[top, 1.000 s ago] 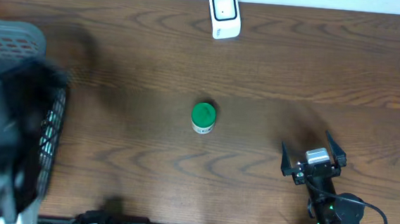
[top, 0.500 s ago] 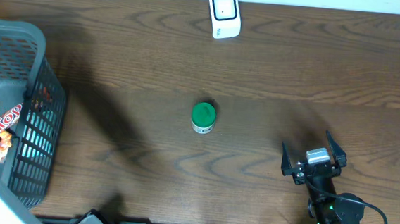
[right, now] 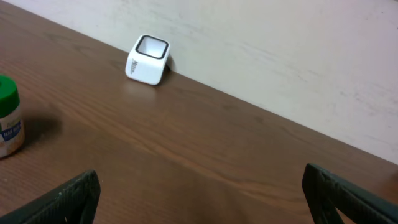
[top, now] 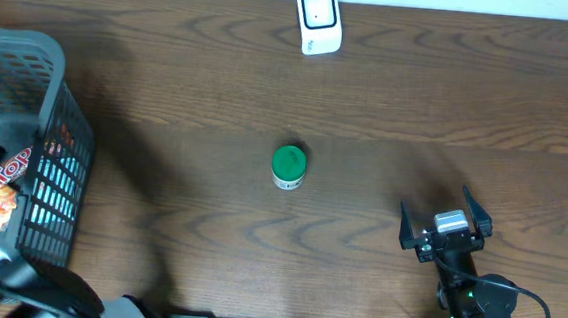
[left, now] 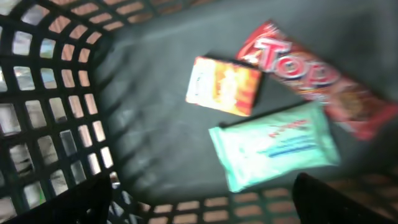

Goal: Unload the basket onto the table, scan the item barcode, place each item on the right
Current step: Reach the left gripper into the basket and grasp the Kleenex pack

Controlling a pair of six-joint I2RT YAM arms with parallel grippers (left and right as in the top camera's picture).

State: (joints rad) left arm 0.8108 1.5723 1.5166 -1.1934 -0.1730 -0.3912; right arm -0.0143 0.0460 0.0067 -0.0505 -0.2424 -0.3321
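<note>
Green-lidded white jar (top: 288, 167) is set upright mid-frame on the wooden table (top: 168, 91), below the white scanner (top: 319, 21). Judged light, rigid, slick; best gripped across the body. Left fingers (left: 342, 202) and right fingers (right: 62, 199) are spread, empty.

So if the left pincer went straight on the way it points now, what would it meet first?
The open left pincer would probably meet the pale green packet on the basket floor, near the orange box; depth is unclear.
</note>
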